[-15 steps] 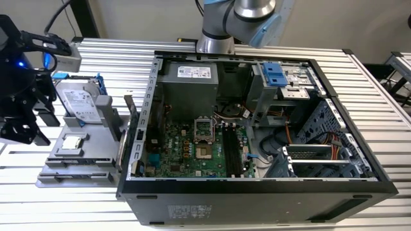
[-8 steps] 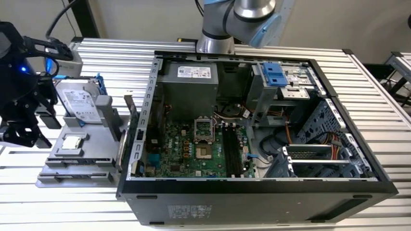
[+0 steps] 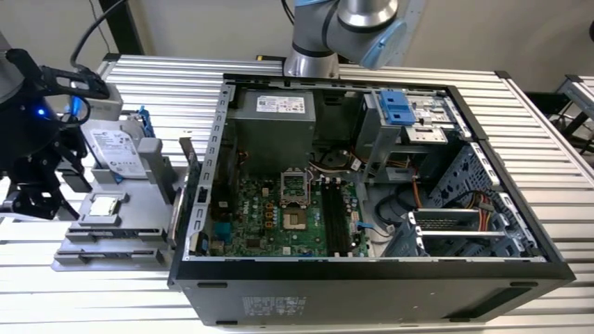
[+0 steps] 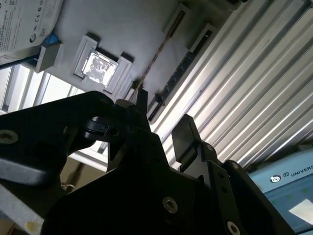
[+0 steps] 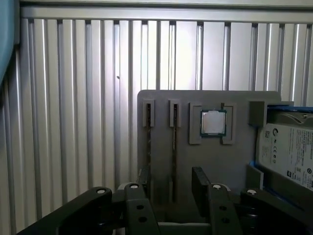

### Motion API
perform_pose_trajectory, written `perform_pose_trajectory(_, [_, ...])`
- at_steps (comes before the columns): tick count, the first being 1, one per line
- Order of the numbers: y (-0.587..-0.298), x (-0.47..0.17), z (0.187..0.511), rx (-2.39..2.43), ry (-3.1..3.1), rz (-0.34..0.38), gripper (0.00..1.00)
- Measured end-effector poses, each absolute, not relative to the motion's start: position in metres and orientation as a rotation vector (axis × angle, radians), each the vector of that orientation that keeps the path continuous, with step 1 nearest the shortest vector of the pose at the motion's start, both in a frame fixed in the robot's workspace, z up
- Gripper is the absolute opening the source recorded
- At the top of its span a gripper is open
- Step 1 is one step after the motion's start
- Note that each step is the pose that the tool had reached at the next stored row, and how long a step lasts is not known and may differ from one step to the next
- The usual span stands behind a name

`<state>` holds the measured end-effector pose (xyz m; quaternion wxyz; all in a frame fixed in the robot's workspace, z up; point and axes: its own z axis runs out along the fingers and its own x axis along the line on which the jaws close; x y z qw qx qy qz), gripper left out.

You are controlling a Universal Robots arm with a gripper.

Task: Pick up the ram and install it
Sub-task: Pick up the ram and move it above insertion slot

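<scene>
The long, thin ram stick (image 5: 174,147) stands on edge in a narrow slot of the flat grey plastic parts tray (image 5: 230,161), near the small square silver processor chip (image 5: 213,122). The black gripper (image 5: 172,183) hovers above with its fingers spread, one on each side of that slot.

The black pincer (image 4: 164,120) hangs over the grey holder tray (image 4: 137,29), fingers spread, nothing between them. From the pincer, the ram (image 4: 157,55) stands edge-on in its slot at twelve o'clock, the processor chip (image 4: 100,66) lies at ten, and the ribbed bench (image 4: 244,83) shows at two.
</scene>
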<state>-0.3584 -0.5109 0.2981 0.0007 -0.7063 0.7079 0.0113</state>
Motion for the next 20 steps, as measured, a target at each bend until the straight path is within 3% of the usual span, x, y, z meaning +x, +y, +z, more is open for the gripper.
perform_pose_trajectory(20, [-0.511,-0.361,0.267,-2.224,2.229,0.023,1.00])
